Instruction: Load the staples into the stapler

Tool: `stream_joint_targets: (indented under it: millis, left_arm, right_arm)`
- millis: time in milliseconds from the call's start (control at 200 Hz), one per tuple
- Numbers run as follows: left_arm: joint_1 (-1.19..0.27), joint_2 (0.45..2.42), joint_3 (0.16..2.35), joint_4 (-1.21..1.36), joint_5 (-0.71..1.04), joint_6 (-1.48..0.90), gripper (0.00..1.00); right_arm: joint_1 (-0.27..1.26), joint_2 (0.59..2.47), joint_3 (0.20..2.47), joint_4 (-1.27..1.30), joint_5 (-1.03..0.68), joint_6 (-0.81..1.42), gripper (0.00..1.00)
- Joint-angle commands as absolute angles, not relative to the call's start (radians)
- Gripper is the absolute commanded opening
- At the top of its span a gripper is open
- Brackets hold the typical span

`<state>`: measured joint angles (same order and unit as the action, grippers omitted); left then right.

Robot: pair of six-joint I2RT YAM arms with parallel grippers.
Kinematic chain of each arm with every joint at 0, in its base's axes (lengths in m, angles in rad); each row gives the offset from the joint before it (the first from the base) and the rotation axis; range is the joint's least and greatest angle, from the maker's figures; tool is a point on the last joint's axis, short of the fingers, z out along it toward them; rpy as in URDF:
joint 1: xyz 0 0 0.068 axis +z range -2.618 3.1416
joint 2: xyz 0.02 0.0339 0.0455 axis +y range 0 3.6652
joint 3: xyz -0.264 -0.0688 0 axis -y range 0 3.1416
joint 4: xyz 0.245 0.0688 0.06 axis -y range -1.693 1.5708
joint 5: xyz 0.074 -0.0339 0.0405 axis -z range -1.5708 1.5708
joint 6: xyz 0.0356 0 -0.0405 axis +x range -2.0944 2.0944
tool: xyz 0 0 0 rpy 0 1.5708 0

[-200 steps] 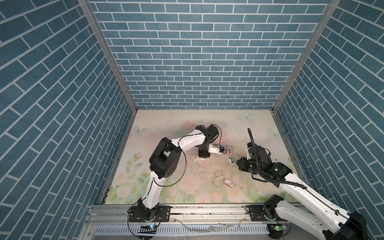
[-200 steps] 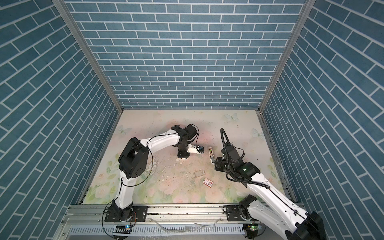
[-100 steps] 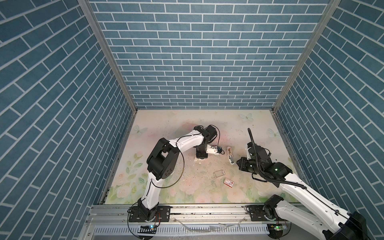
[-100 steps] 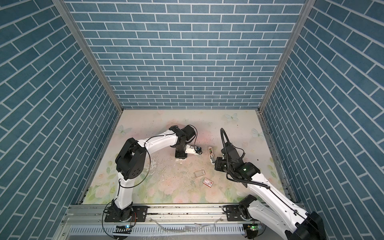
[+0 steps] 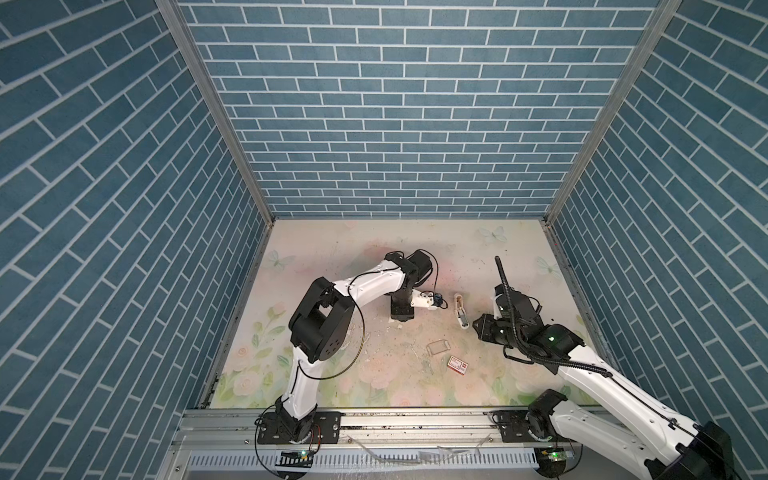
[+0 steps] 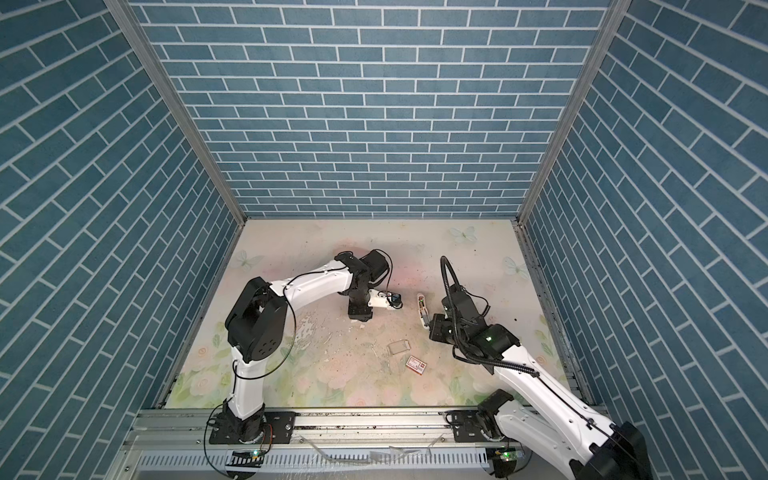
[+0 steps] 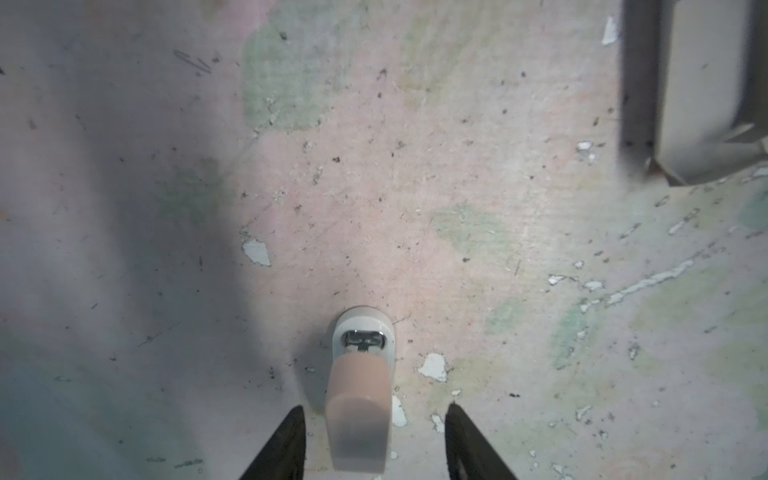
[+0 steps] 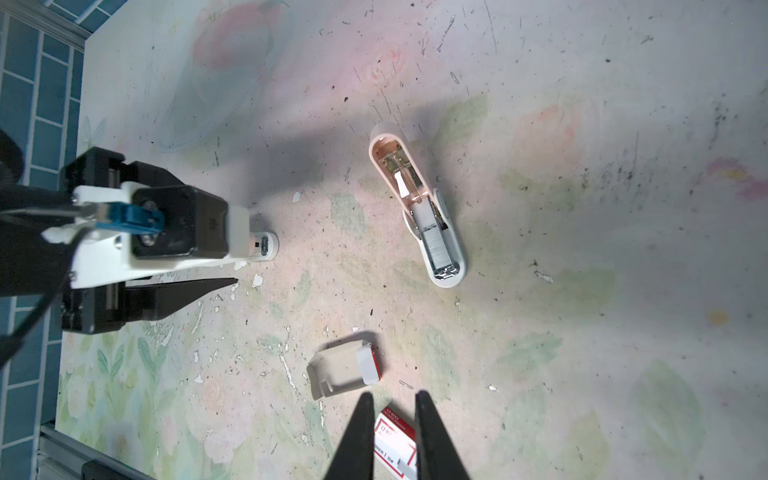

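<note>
An open stapler (image 8: 415, 208) lies flat on the floral mat, seen in both top views (image 5: 461, 311) (image 6: 422, 311). A grey strip of staples (image 8: 438, 245) sits in its white channel. A second small stapler (image 7: 359, 395), pink on top with a white base, stands between the jaws of my left gripper (image 7: 375, 407), which is open and touches neither side. My right gripper (image 8: 392, 394) hovers near the open stapler (image 5: 478, 328). Its jaws are slightly apart, with nothing between them.
A red-and-white box (image 8: 395, 440) lies on the mat under my right gripper, also seen in a top view (image 5: 457, 365). A small open tray (image 8: 340, 370) lies beside it (image 6: 399, 346). Paint flakes and specks litter the mat. Blue brick walls enclose three sides.
My left gripper has opened and let go of the small stapler. The right jaws have parted a little. Both arms stay about where they were.
</note>
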<state>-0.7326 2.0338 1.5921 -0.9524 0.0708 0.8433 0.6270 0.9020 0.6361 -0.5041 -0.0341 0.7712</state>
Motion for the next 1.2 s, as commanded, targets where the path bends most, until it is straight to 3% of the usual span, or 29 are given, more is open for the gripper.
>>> stream_joint_targets:
  millis: [0, 635, 1195]
  left_arm:
    - [-0.725, 1.998, 1.591, -0.973, 0.077, 0.841, 0.59]
    - [-0.684, 1.780, 1.617, -1.005, 0.164, 0.761, 0.65]
    - [-0.684, 1.792, 1.665, -1.018, 0.268, 0.710, 0.68]
  right_arm:
    - [0.624, 0.943, 0.619, -0.472, -0.025, 0.795, 0.22]
    - [0.606, 1.424, 0.719, -0.223, -0.202, 0.779, 0.19]
    - [0.514, 1.492, 0.692, -0.264, -0.212, 0.729, 0.19]
